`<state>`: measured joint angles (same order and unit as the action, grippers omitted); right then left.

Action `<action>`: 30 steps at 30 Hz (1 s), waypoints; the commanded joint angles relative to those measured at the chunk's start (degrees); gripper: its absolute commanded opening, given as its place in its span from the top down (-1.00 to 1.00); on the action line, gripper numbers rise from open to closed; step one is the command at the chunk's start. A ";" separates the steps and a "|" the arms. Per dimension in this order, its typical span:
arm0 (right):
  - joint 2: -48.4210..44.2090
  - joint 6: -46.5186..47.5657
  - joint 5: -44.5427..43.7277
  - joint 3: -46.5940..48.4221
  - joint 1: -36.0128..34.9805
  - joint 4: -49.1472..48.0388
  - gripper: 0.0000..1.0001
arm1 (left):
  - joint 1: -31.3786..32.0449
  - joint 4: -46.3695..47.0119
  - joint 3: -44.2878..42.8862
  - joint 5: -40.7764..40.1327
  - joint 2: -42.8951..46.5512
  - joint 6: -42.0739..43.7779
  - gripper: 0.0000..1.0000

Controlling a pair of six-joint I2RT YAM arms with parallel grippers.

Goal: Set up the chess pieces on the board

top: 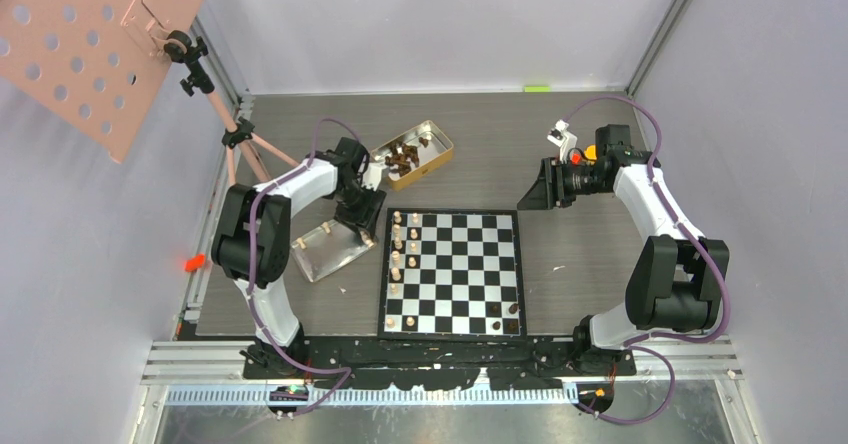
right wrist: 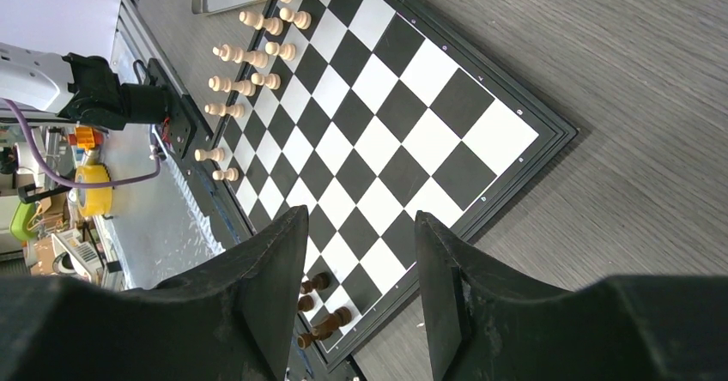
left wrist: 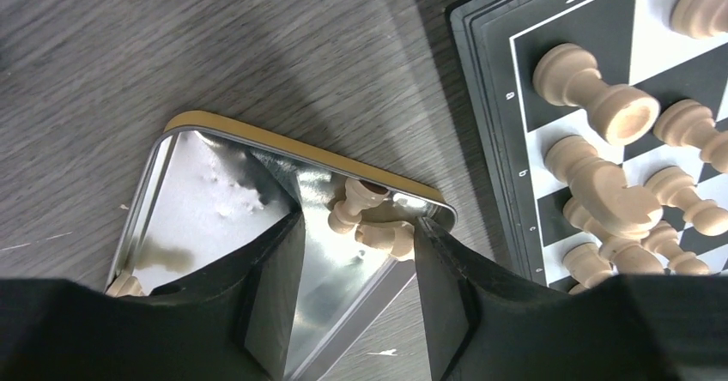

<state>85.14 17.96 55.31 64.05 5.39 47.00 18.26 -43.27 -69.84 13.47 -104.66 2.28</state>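
Note:
The board [top: 470,264] lies at the table's middle. Several pale beige chess pieces [top: 397,249] stand in its two left columns, and four dark brown pieces [top: 505,316] stand at its near right corner. My left gripper [top: 360,226] is open just off the board's far left corner. In the left wrist view it [left wrist: 360,282] hangs over a shiny tin lid [left wrist: 215,201] with two beige pieces [left wrist: 373,222] lying in the corner between the jaws. My right gripper [top: 533,192] is open and empty, off the board's far right corner, with the board [right wrist: 403,106] and dark pieces [right wrist: 322,308] beyond it.
A gold tin [top: 437,147] holding several dark brown pieces [top: 405,156] sits beyond the board's far left corner. A tripod with a pink perforated panel [top: 90,34] stands at the far left. Another beige piece [left wrist: 124,285] lies at the lid's other end.

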 commanded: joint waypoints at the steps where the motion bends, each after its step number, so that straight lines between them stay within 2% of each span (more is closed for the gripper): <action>1: 0.32 1.38 0.32 0.59 0.24 0.41 -0.09 | -0.18 1.22 1.03 -3.23 1.36 0.91 -0.03; 11: 1.13 1.89 0.48 0.81 0.25 0.98 -0.08 | -0.20 -1.47 2.35 -5.24 5.10 4.14 0.00; 23: 1.24 2.35 0.63 1.03 0.24 1.68 -0.08 | -0.16 -3.43 4.00 1.20 6.96 5.81 -0.27; 30: 0.82 2.26 0.85 1.00 0.24 1.76 -0.07 | -0.16 -3.11 3.66 2.85 5.50 4.65 -0.19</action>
<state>86.56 19.38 55.35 64.05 5.39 48.53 18.24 -46.11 -65.95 13.78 -100.36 6.90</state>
